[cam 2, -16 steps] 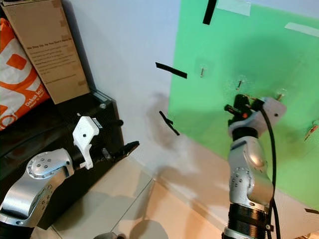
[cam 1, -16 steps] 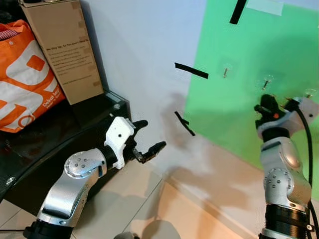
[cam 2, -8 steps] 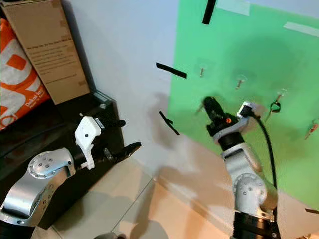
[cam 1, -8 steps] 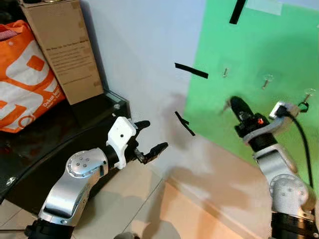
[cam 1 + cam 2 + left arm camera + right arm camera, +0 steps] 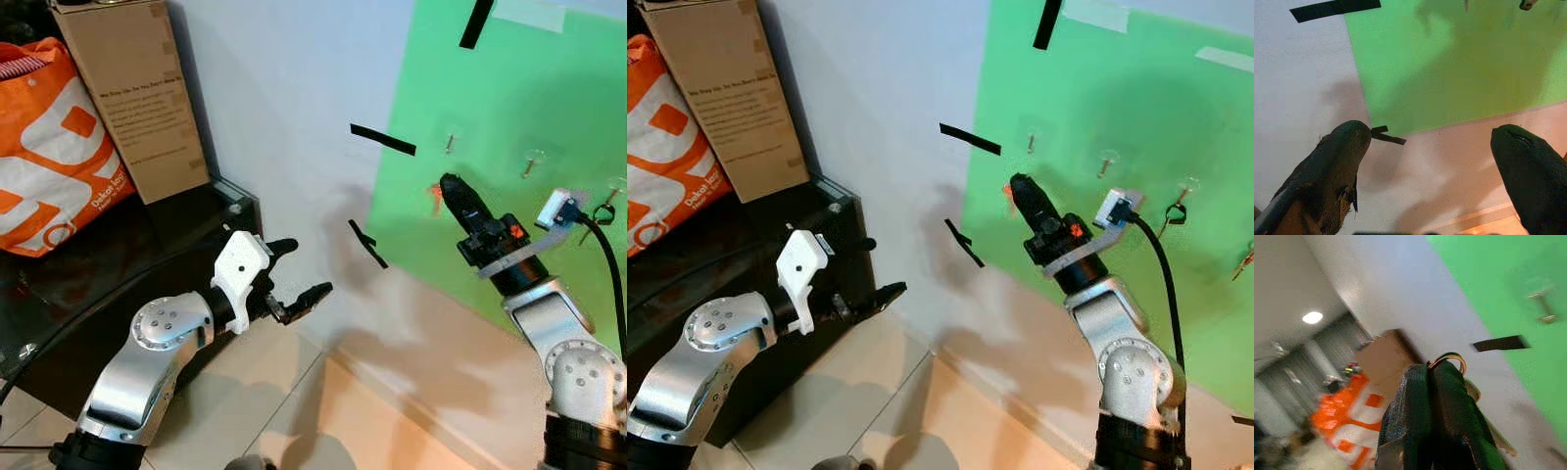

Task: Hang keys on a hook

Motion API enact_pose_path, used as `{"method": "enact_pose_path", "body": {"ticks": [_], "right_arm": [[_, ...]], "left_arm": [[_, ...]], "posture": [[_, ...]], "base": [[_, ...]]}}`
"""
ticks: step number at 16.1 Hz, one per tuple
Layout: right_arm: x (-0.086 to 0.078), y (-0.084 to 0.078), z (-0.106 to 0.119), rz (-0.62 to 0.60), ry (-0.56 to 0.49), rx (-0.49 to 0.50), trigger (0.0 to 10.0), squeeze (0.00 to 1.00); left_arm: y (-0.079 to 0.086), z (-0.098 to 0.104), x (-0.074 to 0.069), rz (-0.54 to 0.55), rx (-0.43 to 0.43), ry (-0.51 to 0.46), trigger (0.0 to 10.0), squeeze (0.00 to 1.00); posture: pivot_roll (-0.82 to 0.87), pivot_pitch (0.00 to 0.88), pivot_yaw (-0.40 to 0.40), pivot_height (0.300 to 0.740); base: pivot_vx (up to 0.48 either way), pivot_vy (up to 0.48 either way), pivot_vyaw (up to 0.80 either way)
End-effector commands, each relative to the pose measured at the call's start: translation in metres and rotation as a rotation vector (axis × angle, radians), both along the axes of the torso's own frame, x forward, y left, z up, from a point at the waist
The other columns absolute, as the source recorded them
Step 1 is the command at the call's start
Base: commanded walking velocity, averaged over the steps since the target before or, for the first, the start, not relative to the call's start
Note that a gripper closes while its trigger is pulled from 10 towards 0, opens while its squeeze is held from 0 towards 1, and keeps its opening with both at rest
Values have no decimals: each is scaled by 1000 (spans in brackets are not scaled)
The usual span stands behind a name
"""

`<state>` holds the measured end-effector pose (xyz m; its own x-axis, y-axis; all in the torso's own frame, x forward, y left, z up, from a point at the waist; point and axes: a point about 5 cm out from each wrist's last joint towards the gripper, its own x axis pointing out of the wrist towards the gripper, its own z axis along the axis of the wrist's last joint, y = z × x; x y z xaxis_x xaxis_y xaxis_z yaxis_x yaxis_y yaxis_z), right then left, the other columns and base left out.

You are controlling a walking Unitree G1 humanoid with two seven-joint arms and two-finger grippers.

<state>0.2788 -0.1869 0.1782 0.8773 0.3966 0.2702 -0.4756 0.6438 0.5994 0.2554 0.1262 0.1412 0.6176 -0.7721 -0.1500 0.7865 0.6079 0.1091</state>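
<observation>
Several hooks (image 5: 450, 143) dotted the green panel (image 5: 549, 196), and my right gripper (image 5: 453, 189) sat off to one side of them, clenched on the keys (image 5: 1452, 363), whose ring peeked past the fingertips. Misjudging the approach could knock the ring against the hook and drop it. My left gripper (image 5: 299, 271) hung released, empty.

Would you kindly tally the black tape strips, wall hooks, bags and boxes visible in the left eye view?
Black tape strips: 3
Hooks on the green sheet: 3
Orange bag: 1
Cardboard box: 1
Total: 8
</observation>
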Motion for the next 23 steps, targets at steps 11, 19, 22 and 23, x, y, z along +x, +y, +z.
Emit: {"method": "enact_pose_path", "body": {"ticks": [11,19,22,23], "right_arm": [[25,-62,13,-393,45,-153,10000,0],[32,-83,18,-529,58,-153,10000,0],[25,-89,10,-562,96,-131,10000,0],[22,-92,7,-568,110,-97,10000,0]], "left_arm": [[-3,2,-1,-39,22,-13,10000,0],[-4,1,-2,-41,24,-7,10000,0],[-4,1,-3,-44,25,-4,10000,0],[-4,1,-3,-45,26,-3,10000,0]], "posture": [[8,0,13,740],[4,0,15,740],[5,0,14,740],[5,0,14,740]], "base": [[0,0,0],[0,0,0],[0,0,0],[0,0,0]]}}
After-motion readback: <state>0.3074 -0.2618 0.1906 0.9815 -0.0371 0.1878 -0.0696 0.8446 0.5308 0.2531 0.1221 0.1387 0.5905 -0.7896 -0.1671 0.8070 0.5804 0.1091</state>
